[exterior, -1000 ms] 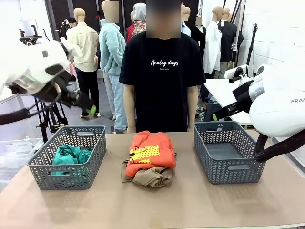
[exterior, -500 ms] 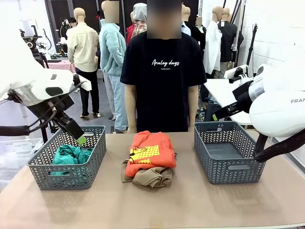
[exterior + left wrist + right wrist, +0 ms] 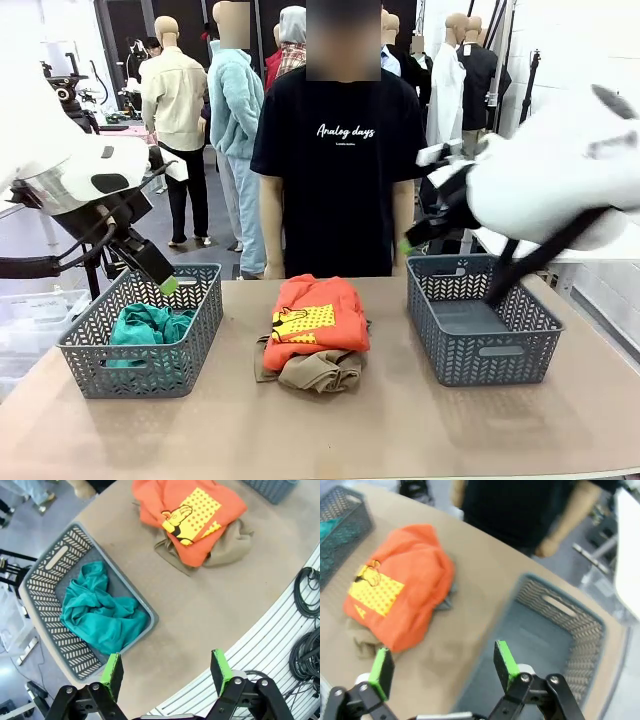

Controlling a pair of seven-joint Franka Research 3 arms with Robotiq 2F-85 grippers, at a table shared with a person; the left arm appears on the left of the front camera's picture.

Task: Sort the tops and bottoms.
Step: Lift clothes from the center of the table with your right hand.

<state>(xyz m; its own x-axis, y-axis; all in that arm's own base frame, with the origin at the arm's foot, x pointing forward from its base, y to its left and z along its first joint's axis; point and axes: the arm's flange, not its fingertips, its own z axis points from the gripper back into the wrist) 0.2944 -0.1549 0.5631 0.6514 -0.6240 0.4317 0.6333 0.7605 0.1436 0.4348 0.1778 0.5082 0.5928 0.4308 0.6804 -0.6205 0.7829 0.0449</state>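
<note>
Teal cloth [image 3: 148,325] lies crumpled in the left basket [image 3: 150,372], apparently sorted, with the left fingers [image 3: 112,672] hanging open and empty above it. On the middle of the desk [image 3: 330,435], the orange top [image 3: 315,318] with its yellow print lies folded over the tan garment [image 3: 322,372], both awaiting sorting. The right fingers [image 3: 502,661] gape empty over the bare right basket [image 3: 480,352], probably meant for bottoms.

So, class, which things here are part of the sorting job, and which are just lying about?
Job: crumpled teal cloth garment; orange cloth garment with yellow print; tan khaki cloth garment beneath it; two dark grey plastic lattice baskets (containers).
Just about: coiled black cables; person's worn black T-shirt.
</note>
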